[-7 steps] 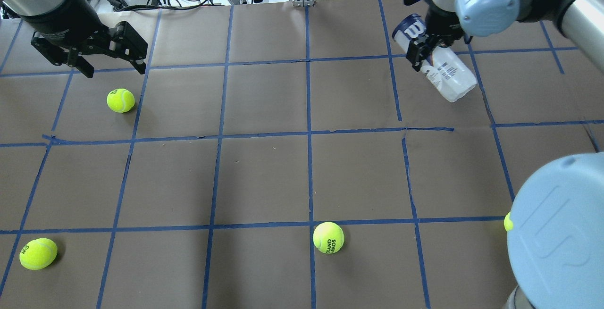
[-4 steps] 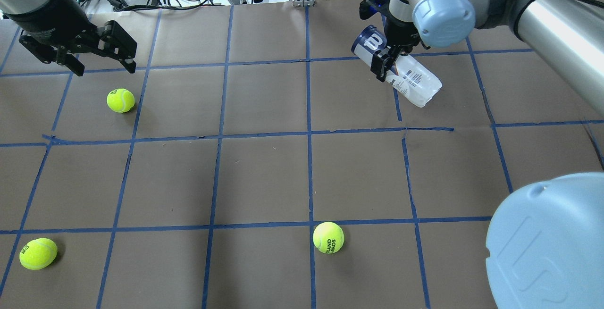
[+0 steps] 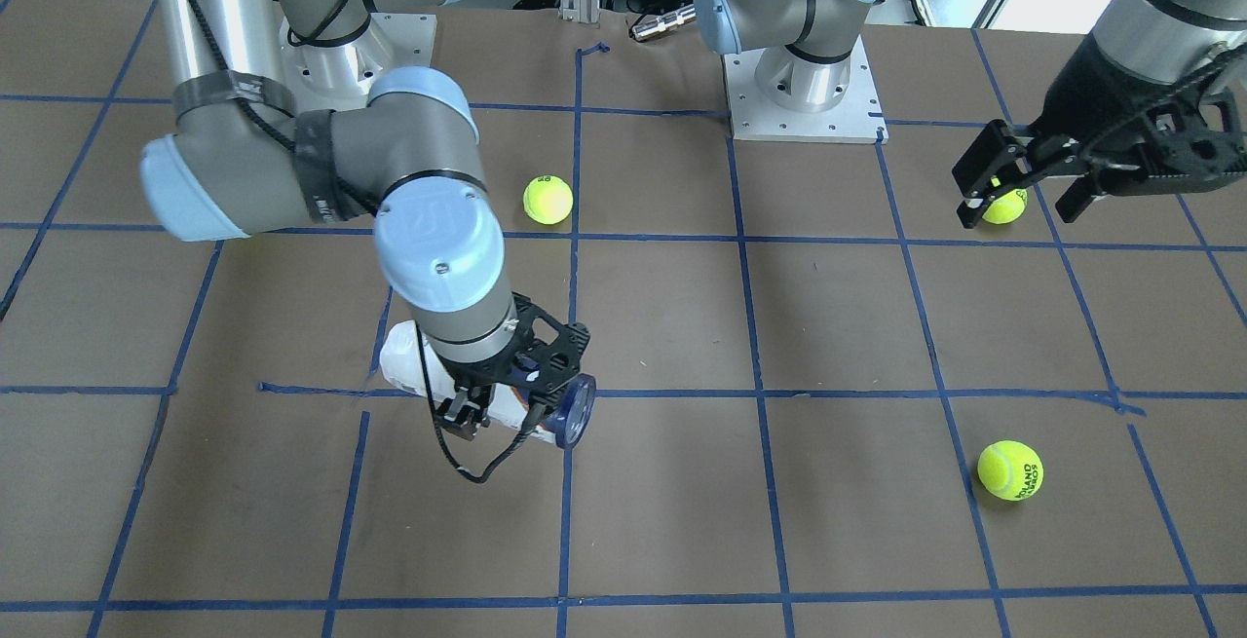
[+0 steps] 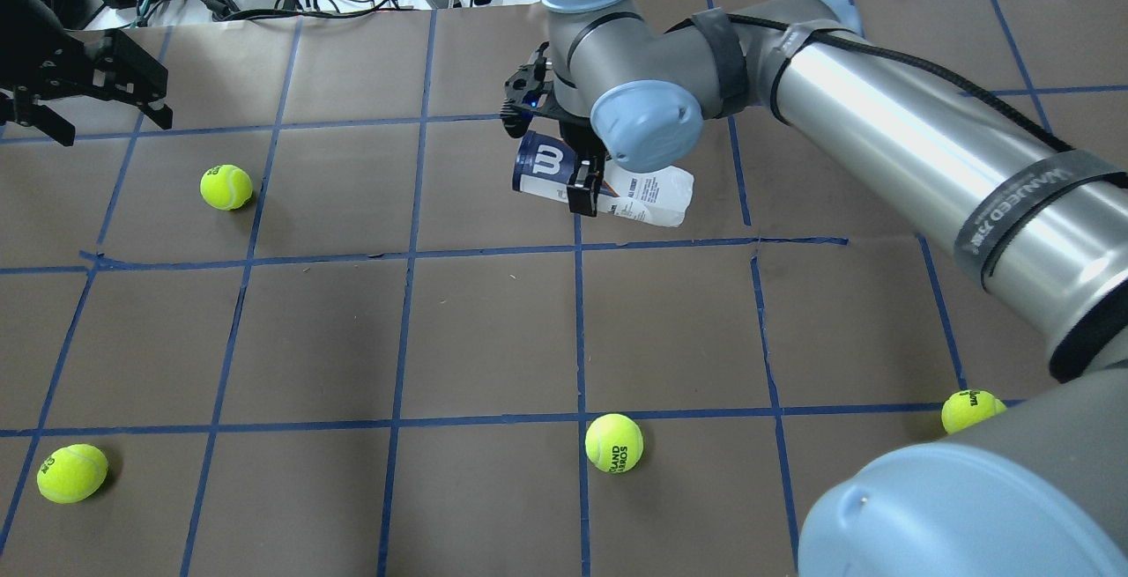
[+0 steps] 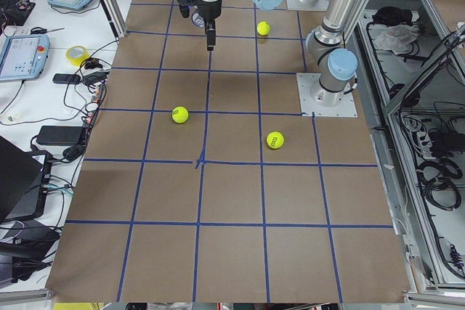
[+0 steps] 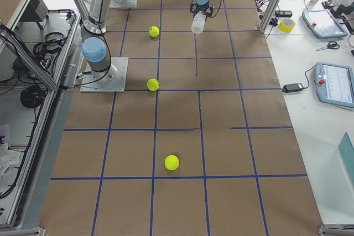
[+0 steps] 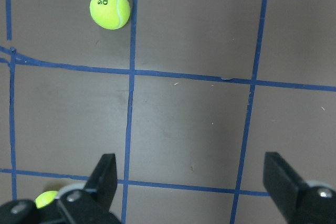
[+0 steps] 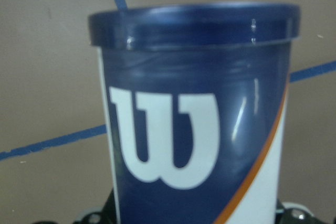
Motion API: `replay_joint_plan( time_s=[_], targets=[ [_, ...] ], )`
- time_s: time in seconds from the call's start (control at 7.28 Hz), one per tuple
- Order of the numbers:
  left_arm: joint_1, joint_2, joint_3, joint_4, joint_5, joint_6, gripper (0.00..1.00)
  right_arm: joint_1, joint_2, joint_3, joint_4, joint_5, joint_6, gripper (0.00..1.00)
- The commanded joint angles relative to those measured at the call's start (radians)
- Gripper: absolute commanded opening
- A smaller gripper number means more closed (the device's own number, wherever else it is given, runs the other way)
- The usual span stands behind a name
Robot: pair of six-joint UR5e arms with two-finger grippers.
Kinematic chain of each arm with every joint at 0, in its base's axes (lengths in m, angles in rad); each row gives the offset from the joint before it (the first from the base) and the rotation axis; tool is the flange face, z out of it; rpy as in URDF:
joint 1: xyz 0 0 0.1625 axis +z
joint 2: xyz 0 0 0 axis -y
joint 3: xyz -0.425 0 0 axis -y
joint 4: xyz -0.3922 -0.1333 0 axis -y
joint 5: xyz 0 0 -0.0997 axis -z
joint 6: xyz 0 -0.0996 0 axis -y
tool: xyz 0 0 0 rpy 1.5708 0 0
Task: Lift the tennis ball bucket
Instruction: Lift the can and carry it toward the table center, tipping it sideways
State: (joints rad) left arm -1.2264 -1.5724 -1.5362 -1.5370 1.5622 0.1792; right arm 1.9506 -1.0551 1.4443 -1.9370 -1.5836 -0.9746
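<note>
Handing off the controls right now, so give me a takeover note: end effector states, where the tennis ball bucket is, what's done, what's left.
Right end effector: shut on the tennis ball bucket, which hangs tilted, apparently off the table.
Left end effector: open, empty, far from it.
Done: grasp and lift.
Left: probably setting it down and letting go.

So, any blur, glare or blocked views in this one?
Right wrist view: the can fills the frame, slightly soft, with streaks of glare on its navy label. Overhead view: the right arm shows a bright highlight along its tube, and its near joint blocks the lower right corner. Left wrist view: sharp, evenly lit.
</note>
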Motion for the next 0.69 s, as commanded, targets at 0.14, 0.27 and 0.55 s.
replay_joint_plan(
  time_s=[0.14, 0.27, 0.55],
  targets=[
    [0.016, 0.000, -0.004, 0.000, -0.002, 0.000, 1.00, 0.147, 0.108, 0.001, -0.178, 0.001, -0.104, 0.78],
    [0.015, 0.000, -0.004, 0.000, -0.002, 0.000, 1.00, 0.177, 0.122, 0.001, -0.187, -0.002, -0.105, 0.78],
    [0.018, 0.000, -0.005, 0.000, -0.001, 0.000, 1.00, 0.175, 0.130, -0.001, -0.184, 0.007, -0.104, 0.77]
  ],
)
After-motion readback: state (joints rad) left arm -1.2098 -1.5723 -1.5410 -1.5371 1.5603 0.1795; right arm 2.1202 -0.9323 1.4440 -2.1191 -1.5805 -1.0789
